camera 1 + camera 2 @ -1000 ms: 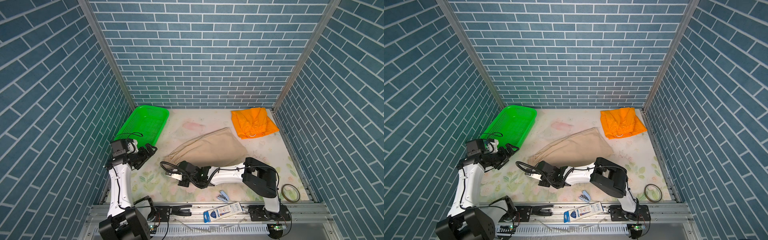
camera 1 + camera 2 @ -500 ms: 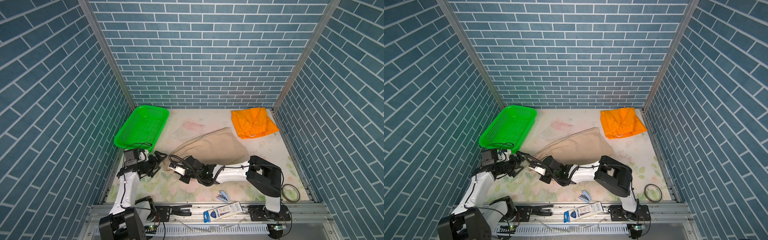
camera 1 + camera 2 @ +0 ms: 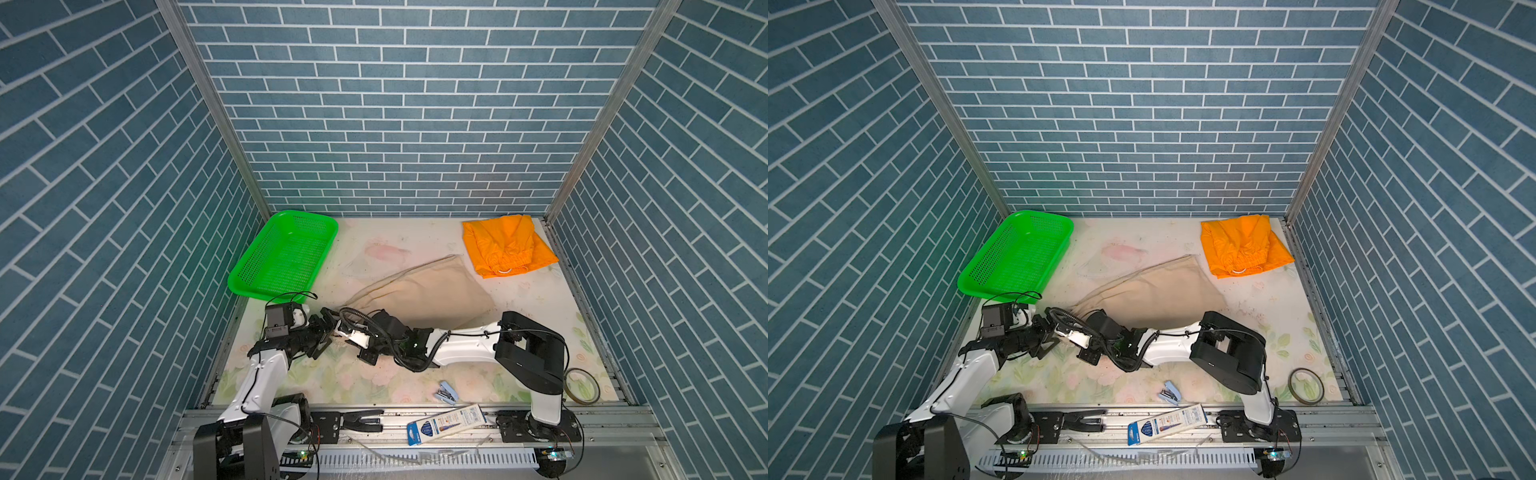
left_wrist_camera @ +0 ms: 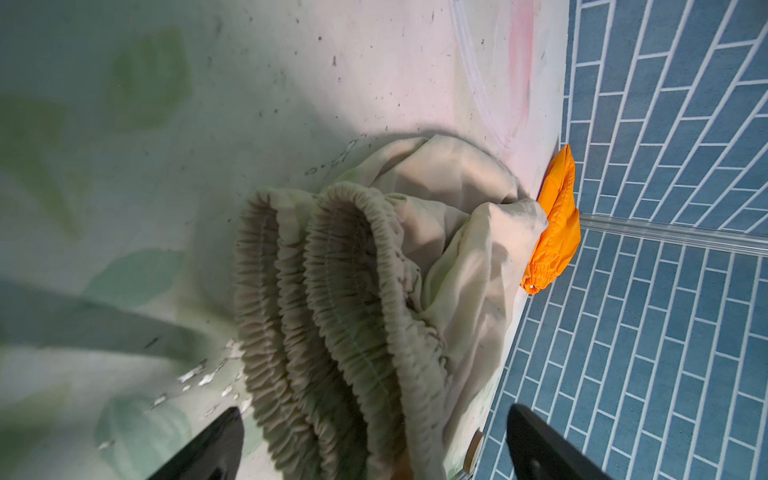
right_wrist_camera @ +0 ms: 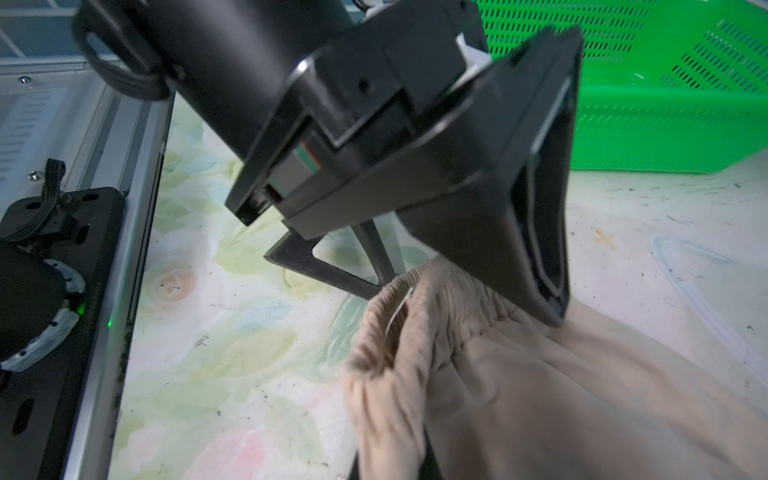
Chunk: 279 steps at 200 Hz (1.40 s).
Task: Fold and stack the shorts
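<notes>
Left gripper (image 4: 374, 411): jaws at full spread and holding nothing, with the gathered waistband (image 4: 332, 291) of the beige shorts (image 3: 424, 295) running into the gap between its fingers. Right gripper (image 5: 390, 461): clamped tight on that same waistband, close beside the left one (the pinch itself sits at the frame edge in the right wrist view, so how much cloth it has is hard to tell). From there the beige pair trails away across the middle of the table (image 3: 374, 374), one loose, slanted sheet, bunched at the held end; judged not yet folded. Orange shorts (image 3: 505, 247): compact bundle in the far right corner, drawstring showing, apart from the beige pair; looks folded, likely the base of the stack. Green basket (image 3: 249, 266) at far left has nothing in it. Left to do, as I read it: a two-gripper hold on the waistband, fold the beige pair, then lay it on the orange.
</notes>
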Motion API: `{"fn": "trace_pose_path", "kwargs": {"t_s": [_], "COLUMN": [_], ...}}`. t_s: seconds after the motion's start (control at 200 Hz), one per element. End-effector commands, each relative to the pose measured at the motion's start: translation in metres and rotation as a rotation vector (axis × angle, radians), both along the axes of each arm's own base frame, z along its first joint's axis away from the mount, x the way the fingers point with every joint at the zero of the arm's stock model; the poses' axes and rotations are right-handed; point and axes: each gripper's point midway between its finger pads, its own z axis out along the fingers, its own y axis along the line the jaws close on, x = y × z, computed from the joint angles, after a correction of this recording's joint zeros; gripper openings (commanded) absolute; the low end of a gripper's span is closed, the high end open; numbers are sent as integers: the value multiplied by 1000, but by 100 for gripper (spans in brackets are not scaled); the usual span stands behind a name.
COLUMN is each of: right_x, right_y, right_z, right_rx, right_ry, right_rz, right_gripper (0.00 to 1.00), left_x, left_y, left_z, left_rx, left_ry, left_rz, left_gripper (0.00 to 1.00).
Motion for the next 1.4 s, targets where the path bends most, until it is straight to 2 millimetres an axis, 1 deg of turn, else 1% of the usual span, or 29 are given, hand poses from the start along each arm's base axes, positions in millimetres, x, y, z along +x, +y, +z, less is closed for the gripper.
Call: {"fn": "trace_pose_path", "kwargs": {"t_s": [0.0, 0.08, 0.17, 0.2, 0.24, 0.325, 0.495, 0.505, 0.55, 0.585, 0.61, 0.63, 0.655, 0.67, 0.685, 0.725, 0.775, 0.785, 0.85, 0.875, 0.94, 1.0, 1.045, 1.1, 1.15, 1.18, 1.235, 1.32, 1.39], "right_x": [-6, -7, -6, -6, -6, -8, -10, -10, -13, -14, -15, -15, -14, -14, -13, -11, -6, -5, 4, 7, 14, 23, 31, 42, 48, 51, 52, 51, 49], "right_y": [11, 11, 11, 12, 13, 16, 18, 18, 18, 16, 13, 11, 7, 4, 0, -10, -25, -28, -51, -61, -85, -107, -122, -138, -146, -148, -146, -134, -123], "right_z": [26, 25, 25, 26, 27, 31, 37, 37, 38, 41, 42, 45, 48, 51, 54, 63, 78, 76, 92, 95, 103, 104, 102, 94, 82, 73, 56, 36, 20], "right_rx": [73, 68, 69, 72, 75, 86, 100, 100, 93, 92, 91, 95, 98, 105, 110, 123, 146, 139, 152, 145, 128, 105, 82, 44, -6, -40, -90, -126, -149], "right_ry": [11, 12, 11, 12, 15, 22, 36, 37, 45, 51, 56, 60, 67, 71, 77, 96, 121, 129, 157, 174, 234, 260, 264, 269, 279, 288, 313, 367, 415], "right_rz": [38, 40, 37, 37, 40, 50, 58, 60, 68, 70, 71, 68, 58, 52, 46, 33, 8, 2, -32, -47, -52, -83, -117, -159, -182, -190, -181, -150, -123], "right_gripper": [0, 0, 0, 0, 0, 0, 0, 3, 26, 38, 45, 49, 51, 51, 52, 53, 52, 52, 52, 51, 47, 38, 34, 26, 19, 12, 0, 0, 0], "left_x": [12, 15, 16, 16, 16, 17, 17, 16, 16, 15, 15, 15, 14, 11, 14, 12, 11, 10, 8, 8, 8, 9, 11, 14, 16, 17, 18, 20, 21], "left_y": [2, 0, -7, -9, -12, -18, -24, -24, -22, -20, -19, -17, -16, -15, -14, -12, -11, -11, -12, -15, -18, -18, -16, -12, -11, -9, -8, -4, -2], "left_z": [7, 13, 18, 19, 20, 20, 27, 28, 33, 37, 40, 45, 48, 46, 54, 61, 69, 70, 77, 80, 86, 92, 97, 105, 114, 120, 129, 142, 148], "left_rx": [26, 44, 70, 83, 98, 118, 158, 163, 190, 215, 233, 247, 264, 273, 285, 308, 325, 327, 335, 325, 317, 336, 358, 389, 409, 423, 441, 481, 500], "left_ry": [-57, -80, -86, -82, -81, -72, -63, -63, -63, -57, -54, -57, -53, -38, -49, -44, -39, -34, -26, -27, -28, -25, -24, -25, -35, -38, -45, -51, -51], "left_rz": [12, -1, -40, -54, -72, -109, -164, -168, -182, -194, -202, -209, -218, -226, -229, -247, -271, -276, -312, -327, -370, -404, -423, -437, -455, -463, -485, -509, -523], "left_gripper": [100, 99, 89, 83, 71, 57, 22, 19, 9, 0, 0, 0, 0, 0, 0, 0, 0, 0, 0, 0, 0, 0, 0, 0, 0, 0, 0, 0, 0]}}
